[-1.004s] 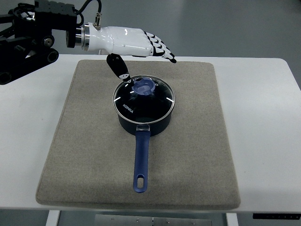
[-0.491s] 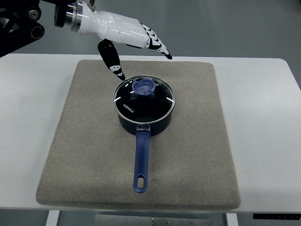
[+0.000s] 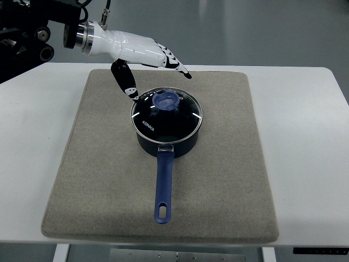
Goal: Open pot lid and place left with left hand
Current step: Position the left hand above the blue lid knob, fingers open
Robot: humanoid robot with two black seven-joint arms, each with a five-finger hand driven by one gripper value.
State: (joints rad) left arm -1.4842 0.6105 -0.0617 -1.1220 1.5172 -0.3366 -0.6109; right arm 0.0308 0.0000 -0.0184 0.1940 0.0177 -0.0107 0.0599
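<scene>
1. Top view, progress: the lid sits flat on the pot, so none of the lifting is done. Its blue knob is at the lid's centre, with nothing closed around it.

2. Top view, what is left: by my reading the whole task is ahead. The knob has to be grasped, the lid raised off the pot, carried to the pot's left and set down. The grey mat has bare surface left of the pot, which looks like the natural place for it.

3. Top view, where the task's things are: the pot stands near the middle of the mat, which lies on the white bench. The pot's blue handle points toward the camera side.

4. Top view, the left hand: it reaches in from the upper left, above and behind the pot. The fingers are stretched out nearly straight and hold nothing. The thumb hangs down apart from them, its tip just at the lid's far-left rim; whether it touches the rim I cannot tell.

5. Top view, the right hand: it does not show.
</scene>
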